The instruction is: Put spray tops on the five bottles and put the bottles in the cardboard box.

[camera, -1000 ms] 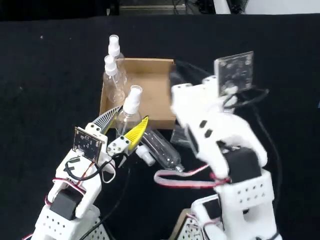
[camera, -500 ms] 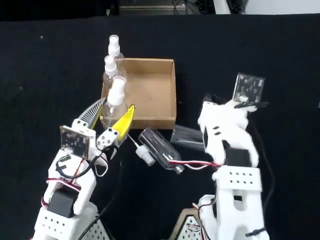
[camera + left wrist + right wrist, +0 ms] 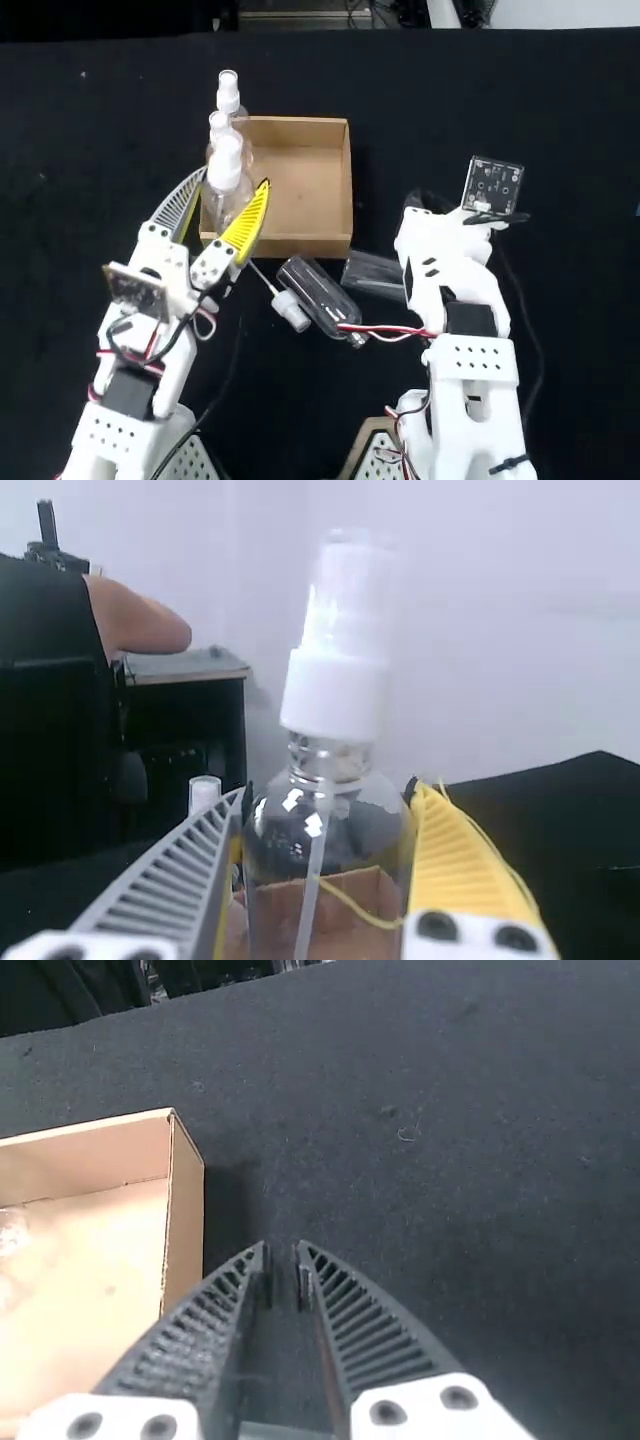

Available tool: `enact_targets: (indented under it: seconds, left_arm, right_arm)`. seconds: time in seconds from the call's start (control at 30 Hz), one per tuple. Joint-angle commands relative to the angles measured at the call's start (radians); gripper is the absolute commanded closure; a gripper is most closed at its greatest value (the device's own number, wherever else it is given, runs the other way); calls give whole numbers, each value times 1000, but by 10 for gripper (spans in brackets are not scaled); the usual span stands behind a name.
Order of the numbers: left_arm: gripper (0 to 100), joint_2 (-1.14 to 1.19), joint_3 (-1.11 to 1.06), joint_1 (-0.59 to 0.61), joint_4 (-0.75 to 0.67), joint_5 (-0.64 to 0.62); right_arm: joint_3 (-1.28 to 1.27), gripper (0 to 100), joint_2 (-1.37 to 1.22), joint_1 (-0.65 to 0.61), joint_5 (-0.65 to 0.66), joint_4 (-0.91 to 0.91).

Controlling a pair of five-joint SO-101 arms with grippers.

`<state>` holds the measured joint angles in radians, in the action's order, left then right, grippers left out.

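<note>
Left gripper (image 3: 232, 180) is clamped on a capped bottle (image 3: 228, 197) and has carried it from the table to the left front corner of the cardboard box (image 3: 300, 190); apparently not yet released. Right gripper (image 3: 281, 1255) is almost closed, empty, and has withdrawn beside the box. Another bottle (image 3: 318, 298) lies outside, awaiting boxing

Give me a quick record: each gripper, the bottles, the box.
Left gripper: shut on held bottle, upright, spray top on, at left side of box
Right gripper: shut, empty, over table beside box
Upright bottles: two, at box's far left corner
Lying bottle: on table before box, top off
</note>
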<state>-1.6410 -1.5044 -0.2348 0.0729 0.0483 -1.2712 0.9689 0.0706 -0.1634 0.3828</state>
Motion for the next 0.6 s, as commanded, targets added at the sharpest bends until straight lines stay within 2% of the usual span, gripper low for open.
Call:
enact_targets:
  seconds: [0.0, 0.33, 0.57]
  left_arm:
    - [845, 224, 137, 10, -106, 8]
    - [842, 717, 297, 12, -325, 8]
    - [841, 879, 292, 122, -470, 2]
  right_arm:
    - [-4, 970, 13, 20, -6, -34]
    - [-10, 970, 13, 20, 14, -34]
    - [-10, 970, 13, 20, 14, -34]
